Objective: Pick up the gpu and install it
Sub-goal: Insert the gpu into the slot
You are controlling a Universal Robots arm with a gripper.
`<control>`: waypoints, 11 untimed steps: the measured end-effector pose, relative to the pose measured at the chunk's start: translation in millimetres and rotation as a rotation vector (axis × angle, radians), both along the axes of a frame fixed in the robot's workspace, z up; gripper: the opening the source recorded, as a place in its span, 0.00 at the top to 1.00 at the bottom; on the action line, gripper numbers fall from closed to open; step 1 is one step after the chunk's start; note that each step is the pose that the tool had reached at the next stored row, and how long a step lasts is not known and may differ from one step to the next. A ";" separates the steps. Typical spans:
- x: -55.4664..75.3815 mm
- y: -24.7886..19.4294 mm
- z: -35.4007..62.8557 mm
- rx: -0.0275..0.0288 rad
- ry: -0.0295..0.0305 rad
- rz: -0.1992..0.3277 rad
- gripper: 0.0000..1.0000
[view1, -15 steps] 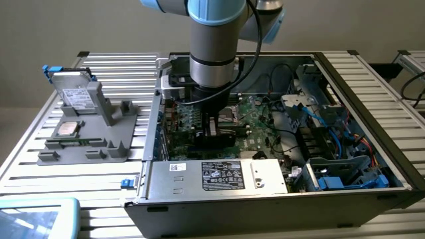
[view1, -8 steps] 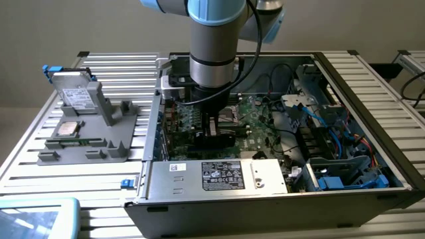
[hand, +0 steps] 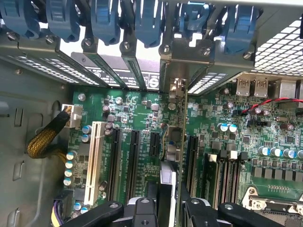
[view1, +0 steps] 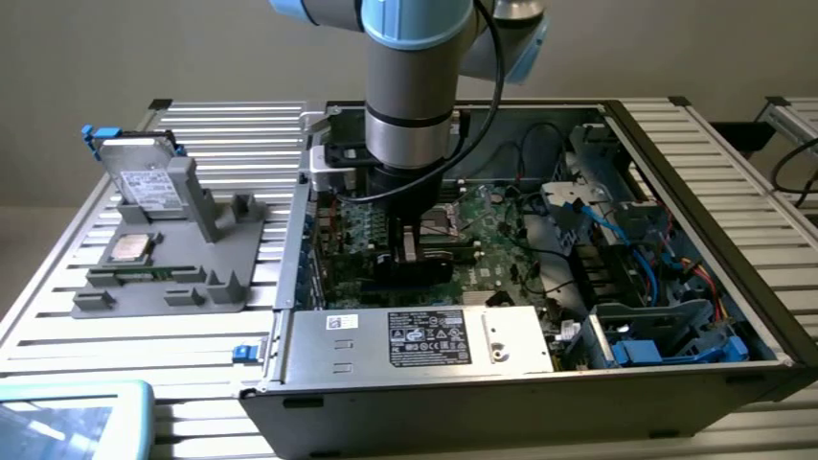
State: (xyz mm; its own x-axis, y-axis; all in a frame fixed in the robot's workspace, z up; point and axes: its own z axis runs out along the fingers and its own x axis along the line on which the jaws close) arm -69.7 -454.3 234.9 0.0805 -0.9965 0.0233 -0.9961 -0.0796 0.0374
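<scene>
Right now I have the gripper (hand: pixel 166 208) down inside the open computer case (view1: pixel 715 172), its fingers (hand: pixel 142 210) closed narrowly on the gpu (hand: pixel 176 137), which stands on edge over the green motherboard (hand: pixel 265 142) among the black expansion slots (hand: pixel 133 161). From the exterior view I see the arm (view1: pixel 409 86) reaching straight down into the case, while the grey parts tray (view1: pixel 179 278) sits on the slatted surface (view1: pixel 77 326) to the exterior view's left, carrying a silver drive (view1: pixel 144 177) and a small square chip (view1: pixel 132 247).
</scene>
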 end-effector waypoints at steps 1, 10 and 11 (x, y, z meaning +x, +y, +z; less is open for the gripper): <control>0.0 0.0 -0.2 0.0001 0.0000 0.000 0.73; -0.9 0.1 -0.6 -0.0001 -0.0004 -0.002 0.73; -0.9 0.2 -0.5 0.0008 0.0018 -0.002 0.73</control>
